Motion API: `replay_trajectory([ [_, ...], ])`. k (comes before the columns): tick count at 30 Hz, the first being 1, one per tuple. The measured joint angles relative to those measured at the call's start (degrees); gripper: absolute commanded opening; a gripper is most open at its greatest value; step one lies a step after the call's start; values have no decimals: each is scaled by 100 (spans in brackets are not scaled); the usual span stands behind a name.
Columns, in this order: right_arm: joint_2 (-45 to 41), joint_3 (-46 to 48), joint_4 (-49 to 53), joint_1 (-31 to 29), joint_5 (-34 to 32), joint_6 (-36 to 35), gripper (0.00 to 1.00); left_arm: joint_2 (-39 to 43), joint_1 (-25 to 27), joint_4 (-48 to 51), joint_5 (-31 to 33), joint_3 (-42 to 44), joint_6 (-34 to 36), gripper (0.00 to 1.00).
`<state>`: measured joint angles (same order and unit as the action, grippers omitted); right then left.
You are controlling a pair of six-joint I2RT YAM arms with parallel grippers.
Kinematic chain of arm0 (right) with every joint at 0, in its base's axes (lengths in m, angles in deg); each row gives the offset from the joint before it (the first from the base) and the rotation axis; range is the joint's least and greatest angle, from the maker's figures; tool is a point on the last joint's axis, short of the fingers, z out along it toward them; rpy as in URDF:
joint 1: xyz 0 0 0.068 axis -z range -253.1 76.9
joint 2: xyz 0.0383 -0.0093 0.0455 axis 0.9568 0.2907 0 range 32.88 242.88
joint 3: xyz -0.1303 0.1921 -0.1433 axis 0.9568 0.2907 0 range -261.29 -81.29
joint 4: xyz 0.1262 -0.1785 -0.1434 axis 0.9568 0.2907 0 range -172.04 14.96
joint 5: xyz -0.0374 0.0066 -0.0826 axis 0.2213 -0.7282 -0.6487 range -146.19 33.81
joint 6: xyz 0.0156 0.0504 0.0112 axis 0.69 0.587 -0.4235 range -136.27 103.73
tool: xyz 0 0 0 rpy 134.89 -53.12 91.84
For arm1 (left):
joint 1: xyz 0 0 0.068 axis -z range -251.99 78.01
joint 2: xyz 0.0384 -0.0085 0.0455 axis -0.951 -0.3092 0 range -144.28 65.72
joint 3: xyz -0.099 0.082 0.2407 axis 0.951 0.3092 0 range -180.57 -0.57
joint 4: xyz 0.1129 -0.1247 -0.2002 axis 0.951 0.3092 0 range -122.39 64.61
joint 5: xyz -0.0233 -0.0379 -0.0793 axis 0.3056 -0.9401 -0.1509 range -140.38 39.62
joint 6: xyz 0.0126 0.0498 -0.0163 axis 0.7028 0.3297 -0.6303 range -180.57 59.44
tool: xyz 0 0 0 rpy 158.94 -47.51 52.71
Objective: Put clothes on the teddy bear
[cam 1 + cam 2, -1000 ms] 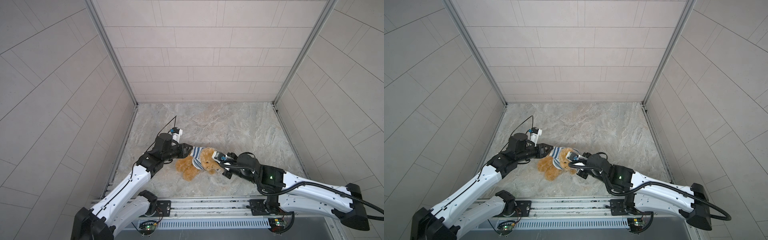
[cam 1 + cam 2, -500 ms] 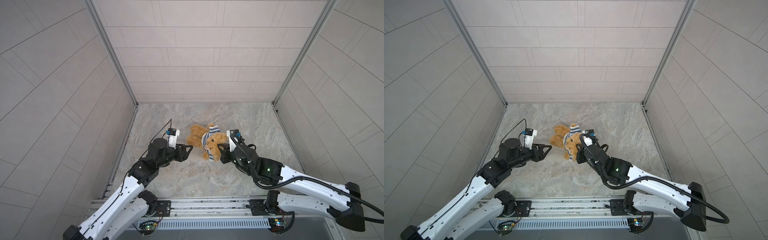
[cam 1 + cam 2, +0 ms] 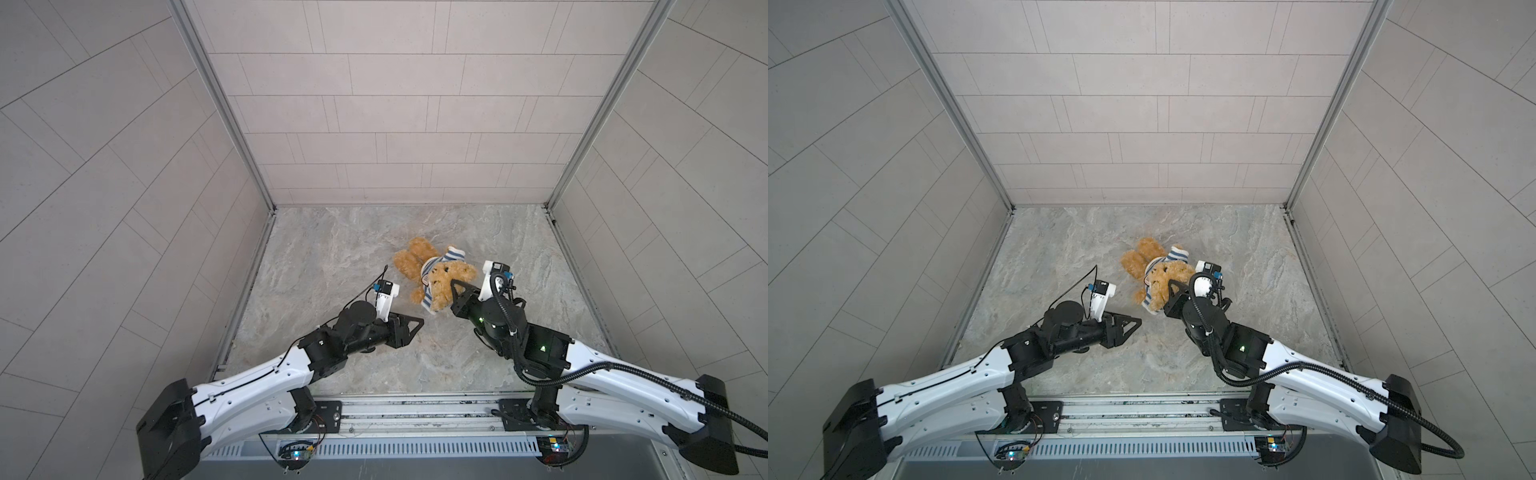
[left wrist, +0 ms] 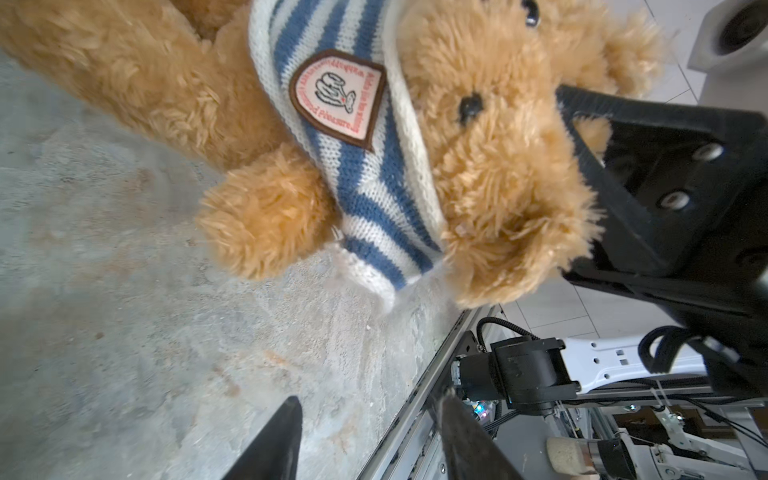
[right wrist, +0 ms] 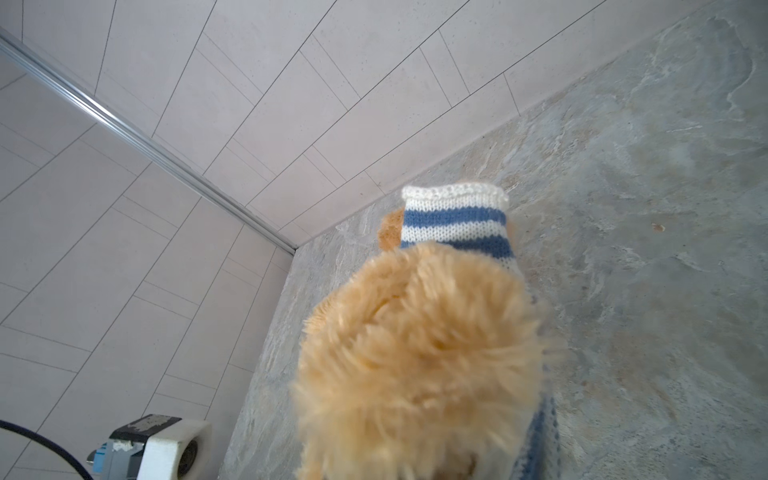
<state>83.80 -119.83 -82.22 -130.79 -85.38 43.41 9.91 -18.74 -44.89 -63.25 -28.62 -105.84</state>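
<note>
Bear: the bear (image 3: 432,274) (image 3: 1156,276) is near the middle of the table (image 3: 332,249) (image 3: 1246,249), legs toward 11 o'clock and head toward 5 o'clock, face turned up.
Shirt: a blue-and-white striped shirt (image 3: 428,268) (image 4: 357,174) is bunched round its neck and chest, with a brown-edged badge (image 4: 338,97) on the front.
Sleeves: one sleeve (image 3: 455,253) (image 5: 455,224) sticks out at 1 o'clock of the head. The other hangs at 7 o'clock, just beside a bare paw (image 4: 266,216).
Right gripper: the right gripper (image 3: 455,286) (image 3: 1173,286) comes in from 4 o'clock. Its fingers are closed tight on the fur at the side of the bear's head. In the right wrist view the fur (image 5: 415,353) fills the near field and hides the fingers.
Left gripper: the left gripper (image 3: 415,326) (image 3: 1133,324) (image 4: 370,399) is at 7 o'clock of the bear, near but clear of it. Its fingers are about half spread with nothing between them, pointing right, across bare table on the near side of the bear.
Lift: I cannot tell from here whether the head rests on the table or hangs just above it.
</note>
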Motion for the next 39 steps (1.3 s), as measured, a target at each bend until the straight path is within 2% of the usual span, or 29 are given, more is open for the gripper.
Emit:
replay_trajectory([
  [9,-26,57,-229,0,-138,343,0,-715,31,-984,251,-173,-535,51],
  [13,-98,57,-260,0,-177,402,0,-992,39,-1165,293,-313,-634,45],
  [20,-175,59,-260,0,-201,546,0,-1346,70,-1379,289,-645,-669,31],
  [29,-260,103,-256,0,-216,697,0,-1556,190,-1484,409,-730,-750,1],
  [39,-479,118,-111,-17,-50,706,0,-1545,31,-1325,780,-520,-785,0],
])
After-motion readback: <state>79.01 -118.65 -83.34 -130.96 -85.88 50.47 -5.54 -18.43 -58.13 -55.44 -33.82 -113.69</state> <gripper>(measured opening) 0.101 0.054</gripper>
